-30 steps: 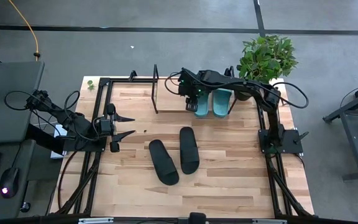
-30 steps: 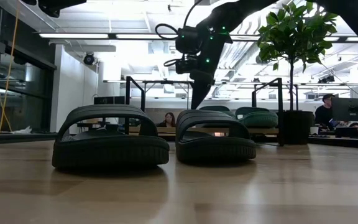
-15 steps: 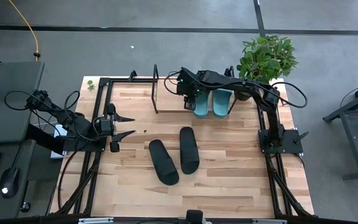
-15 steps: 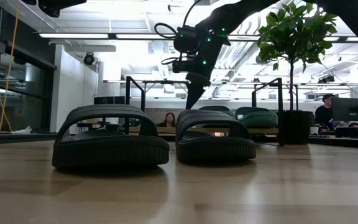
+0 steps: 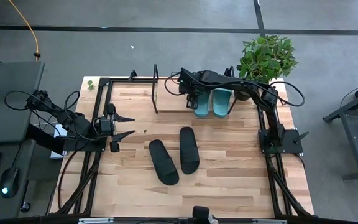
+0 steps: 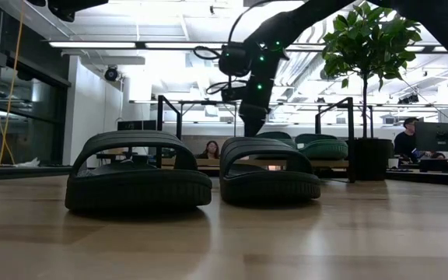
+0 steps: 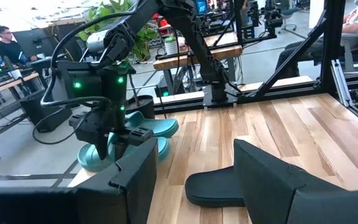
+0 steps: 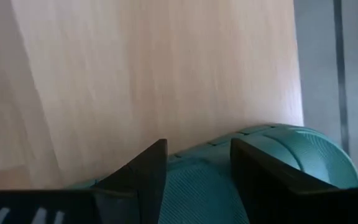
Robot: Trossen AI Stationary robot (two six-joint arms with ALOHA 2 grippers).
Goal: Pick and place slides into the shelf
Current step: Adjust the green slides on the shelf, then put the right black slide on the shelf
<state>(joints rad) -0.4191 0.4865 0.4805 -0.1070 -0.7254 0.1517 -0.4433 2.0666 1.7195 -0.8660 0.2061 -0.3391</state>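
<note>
Slides are in two pairs on a light wooden table [image 5: 229, 180] seen from above. Two teal-green slides [image 5: 215, 102] lie side by side on the shelf [image 5: 166, 103], a low rack with a pale board and thin black end frames, at about one o'clock from the table's centre. Both teal slides sit at the shelf's right end, near a potted plant [image 5: 267, 57] standing at about two o'clock. Two black slides [image 5: 176, 155] lie on the bare table near its centre, close together but apart; the one toward nine o'clock is angled, the other lies nearly straight.

Reaching in from the three o'clock side, the right arm holds the right gripper [image 5: 194, 101] directly over the teal slide nearer the shelf's middle. Its wrist camera looks straight down on that slide's ribbed teal surface [image 8: 229, 180], with the two dark fingers [image 8: 143, 174] spread apart on either side and nothing clasped between them.

At nine o'clock, by the table's edge, the left gripper [image 5: 124, 126] waits with its fingers spread wide, holding nothing, and points toward the centre.

From table height, the black slides fill the foreground, with the shelf and teal slides behind them.
</note>
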